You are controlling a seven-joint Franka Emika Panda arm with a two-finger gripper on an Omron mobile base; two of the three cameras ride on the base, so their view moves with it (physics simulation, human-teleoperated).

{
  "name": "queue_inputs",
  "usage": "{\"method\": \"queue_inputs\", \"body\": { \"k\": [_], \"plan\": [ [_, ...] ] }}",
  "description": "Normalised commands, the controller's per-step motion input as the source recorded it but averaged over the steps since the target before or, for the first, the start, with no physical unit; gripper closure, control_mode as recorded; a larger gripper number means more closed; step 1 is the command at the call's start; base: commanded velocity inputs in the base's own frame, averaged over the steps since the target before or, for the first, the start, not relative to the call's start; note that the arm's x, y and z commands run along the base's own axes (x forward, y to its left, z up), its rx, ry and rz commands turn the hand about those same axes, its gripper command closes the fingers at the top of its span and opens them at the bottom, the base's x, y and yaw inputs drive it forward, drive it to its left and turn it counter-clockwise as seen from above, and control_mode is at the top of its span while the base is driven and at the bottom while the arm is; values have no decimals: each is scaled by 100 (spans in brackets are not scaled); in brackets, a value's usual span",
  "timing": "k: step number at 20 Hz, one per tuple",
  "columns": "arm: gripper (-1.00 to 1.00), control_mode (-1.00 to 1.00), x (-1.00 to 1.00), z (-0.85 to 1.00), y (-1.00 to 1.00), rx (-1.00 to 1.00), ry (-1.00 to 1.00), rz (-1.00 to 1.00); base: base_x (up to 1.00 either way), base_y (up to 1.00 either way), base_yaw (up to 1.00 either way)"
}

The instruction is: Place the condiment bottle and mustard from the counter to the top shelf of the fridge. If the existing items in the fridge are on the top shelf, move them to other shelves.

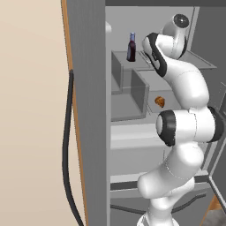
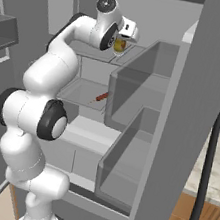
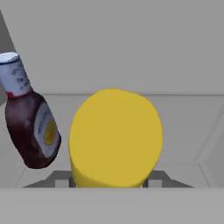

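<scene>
In the left base view, the condiment bottle (image 1: 131, 46) stands upright on the top shelf (image 1: 203, 62) of the fridge, beside the arm. In the right base view, the gripper (image 2: 121, 44) holds the mustard (image 2: 119, 45) over that shelf. In the hand view, the fingers (image 3: 152, 180) pinch the mustard (image 3: 116, 138) from both sides; the condiment bottle (image 3: 28, 124) is to its left.

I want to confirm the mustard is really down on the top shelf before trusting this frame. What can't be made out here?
- Gripper fingertips: hand view, hidden behind the mustard.
- Mustard's underside and shelf contact: hand view, hidden by its own body; right base view, too small to judge.
- Condiment bottle base: left base view, too small to judge.
- Orange item on a lower shelf: too small to identify.
</scene>
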Motion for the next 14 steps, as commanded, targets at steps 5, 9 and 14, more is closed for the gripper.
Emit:
{"method": "queue_inputs", "body": {
  "k": [5,9,14],
  "plan": [
    [100,-100,58,-9,0,0,0,0,0,0,0],
    [100,-100,37,-31,-7,-1,1,0,0,0,0],
    [100,-100,19,-41,-13,0,4,0,0,0,0]
  ]
}}
